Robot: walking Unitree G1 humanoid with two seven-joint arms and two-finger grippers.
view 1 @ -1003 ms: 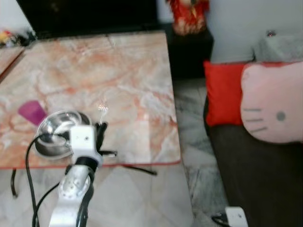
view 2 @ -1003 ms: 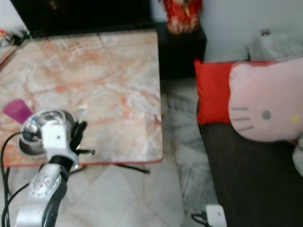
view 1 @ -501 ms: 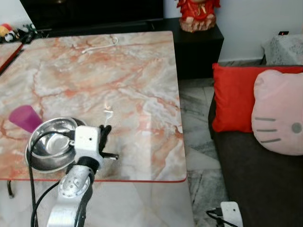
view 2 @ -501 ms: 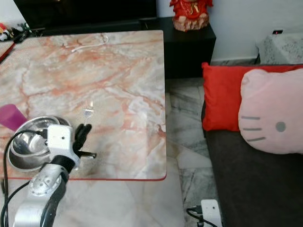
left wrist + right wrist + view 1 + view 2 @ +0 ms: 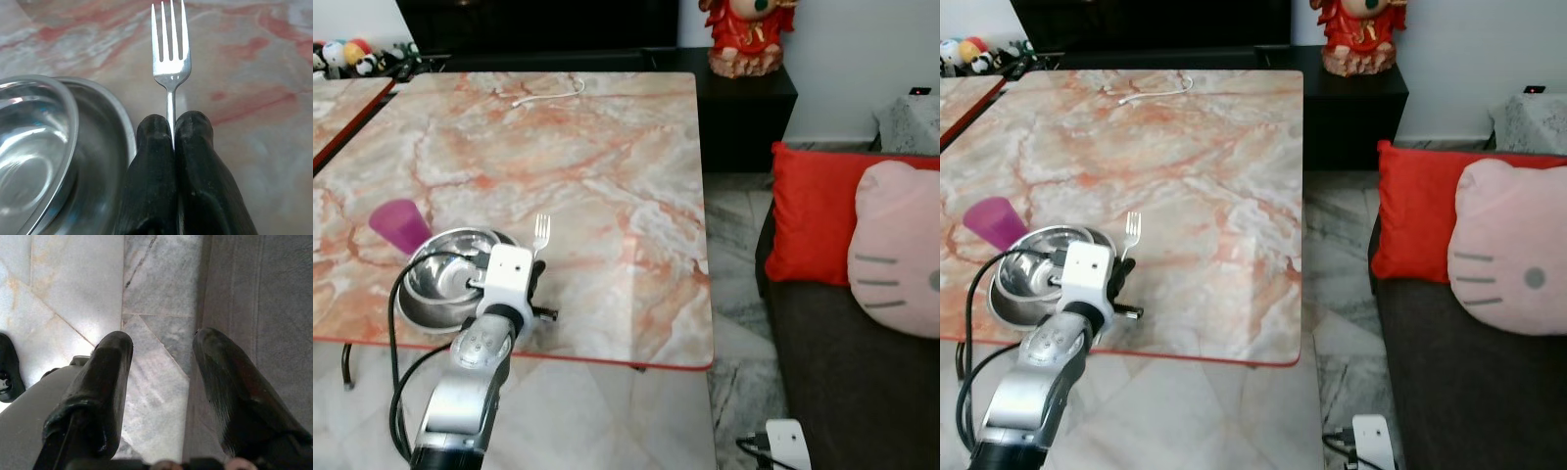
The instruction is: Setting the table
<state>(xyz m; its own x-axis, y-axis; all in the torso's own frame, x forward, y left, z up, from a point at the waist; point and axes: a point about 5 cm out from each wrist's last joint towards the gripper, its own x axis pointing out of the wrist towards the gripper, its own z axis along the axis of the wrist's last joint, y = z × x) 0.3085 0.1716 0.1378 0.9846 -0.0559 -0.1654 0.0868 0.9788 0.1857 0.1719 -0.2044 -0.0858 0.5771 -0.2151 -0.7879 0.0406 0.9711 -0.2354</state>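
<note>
Near the front edge of the marble table [image 5: 607, 147], we see our left gripper [image 5: 534, 279] clenched on a fork [image 5: 540, 233], the tines pointing away from us toward the far side. Just to the left of the fork sits a steel bowl [image 5: 445, 284] on a steel plate, and a purple cup [image 5: 399, 225] stands beside it, farther left. A white cable [image 5: 548, 94] lies at the far side, well apart. To the right of the fork the tabletop is bare all the way to its right edge, so we judge that is the open room for laying the fork down; the red near edge [image 5: 607, 356] is close under the wrist, leaving little margin toward us.

From the other eye, the same layout holds: the fork's long axis runs near to far, parallel to the table's right side, and the red cushion [image 5: 1420, 215] and pink cushion [image 5: 1513, 264] lie off to the right on a dark sofa.

Along the left wrist, 2 black fingers [image 5: 156, 161] press together on the fork's handle, tines over bare marble, the plate rim [image 5: 128, 132] close beside them.

At the right wrist, our right gripper [image 5: 161, 377] hangs released, fingers spread over the floor tiles [image 5: 73, 284]. We judge the left arm is the 1 to finish this placement.
</note>
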